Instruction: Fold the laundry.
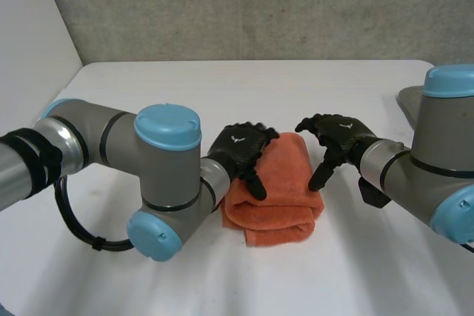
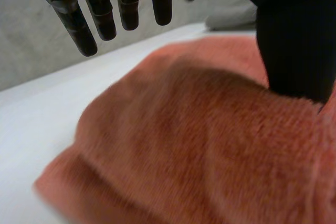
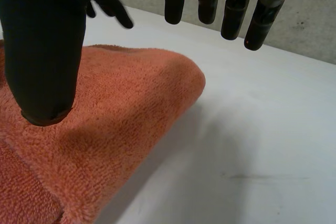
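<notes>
Orange folded towel (image 1: 278,192) lies on the white table (image 1: 222,86). The left hand (image 1: 238,146) is at its left edge and the right hand (image 1: 341,132) at its right edge. Both have fingers loosely spread, thumbs resting on it.

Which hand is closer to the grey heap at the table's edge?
Right. Right hand: at the towel's side facing the heap. Left hand: at the towel's far side.

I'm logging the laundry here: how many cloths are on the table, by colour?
Orange towel: 1
Grey cloth, partly in view: 1
Total: 2
</notes>
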